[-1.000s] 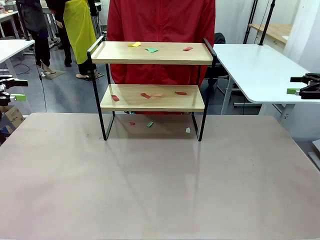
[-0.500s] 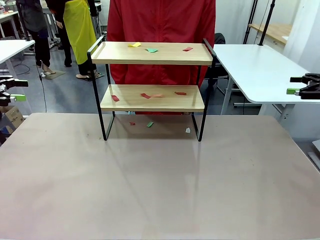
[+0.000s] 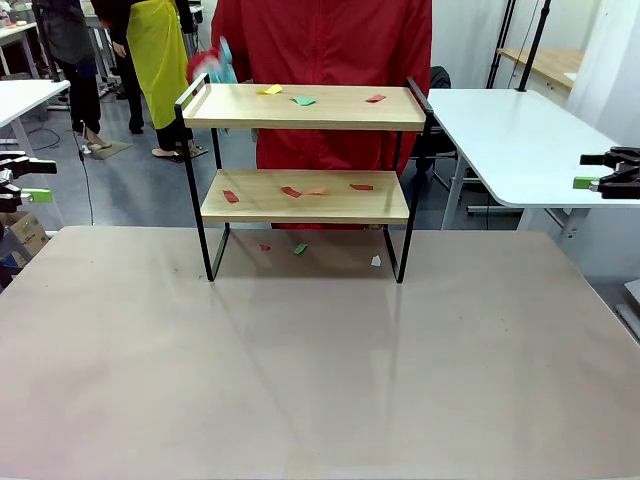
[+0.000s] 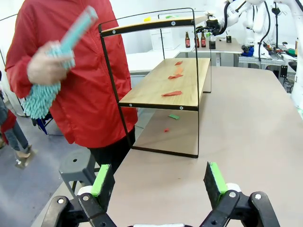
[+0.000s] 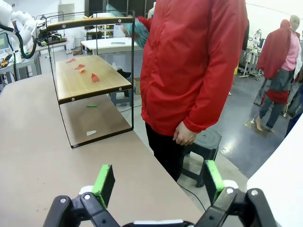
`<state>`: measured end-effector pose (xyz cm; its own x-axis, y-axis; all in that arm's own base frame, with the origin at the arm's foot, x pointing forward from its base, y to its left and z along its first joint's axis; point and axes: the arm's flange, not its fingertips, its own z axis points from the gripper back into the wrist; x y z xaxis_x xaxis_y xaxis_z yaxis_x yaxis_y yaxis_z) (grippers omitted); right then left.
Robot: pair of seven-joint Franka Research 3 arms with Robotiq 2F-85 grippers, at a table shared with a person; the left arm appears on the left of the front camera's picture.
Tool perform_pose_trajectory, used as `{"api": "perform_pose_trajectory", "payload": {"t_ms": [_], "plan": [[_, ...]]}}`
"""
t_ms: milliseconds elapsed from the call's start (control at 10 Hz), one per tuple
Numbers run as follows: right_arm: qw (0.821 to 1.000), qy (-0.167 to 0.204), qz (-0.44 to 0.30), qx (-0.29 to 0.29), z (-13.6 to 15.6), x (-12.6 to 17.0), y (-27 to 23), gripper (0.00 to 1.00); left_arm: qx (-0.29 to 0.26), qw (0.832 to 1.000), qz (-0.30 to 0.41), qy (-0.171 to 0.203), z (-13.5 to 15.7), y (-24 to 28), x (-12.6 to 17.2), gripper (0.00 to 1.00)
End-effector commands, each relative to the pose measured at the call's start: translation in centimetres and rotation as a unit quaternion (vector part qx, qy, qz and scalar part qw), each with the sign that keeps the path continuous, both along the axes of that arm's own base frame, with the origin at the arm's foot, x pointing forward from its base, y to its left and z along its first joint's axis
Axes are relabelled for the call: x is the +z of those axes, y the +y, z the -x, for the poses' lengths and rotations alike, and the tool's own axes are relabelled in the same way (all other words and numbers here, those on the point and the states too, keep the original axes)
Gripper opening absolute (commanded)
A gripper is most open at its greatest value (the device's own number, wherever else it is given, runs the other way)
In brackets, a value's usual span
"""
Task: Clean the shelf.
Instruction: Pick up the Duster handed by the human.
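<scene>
While both end effectors (image 4: 158, 177) (image 5: 157, 177) gape empty, scraps (image 3: 290, 191) (red, green, yellow) litter the shelf (image 3: 330, 108).

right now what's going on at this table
A person in a red jacket holds a teal fluffy duster raised beside one end of the two-tier light wood shelf on a black metal frame. Small coloured paper scraps lie on both boards and on the pale table beneath, so nothing looks swept yet. The left gripper and right gripper hang open at the table's sides, touching nothing.
</scene>
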<state>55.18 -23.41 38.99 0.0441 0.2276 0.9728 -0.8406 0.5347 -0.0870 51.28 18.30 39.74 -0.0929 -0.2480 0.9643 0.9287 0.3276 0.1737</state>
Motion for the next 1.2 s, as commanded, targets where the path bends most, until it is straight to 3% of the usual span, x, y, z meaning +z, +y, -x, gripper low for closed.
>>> {"api": "perform_pose_trajectory", "payload": {"t_ms": [0,1100], "plan": [[1.000,0.000,0.001,0.001,0.26,0.22,0.17,1.00,-0.002,1.000,-0.001,0.001,0.09,-0.06,0.00,1.00],[1.000,0.000,0.001,0.001,0.26,0.22,0.17,1.00,-0.002,1.000,-0.001,0.001,0.09,-0.06,0.00,1.00]]}}
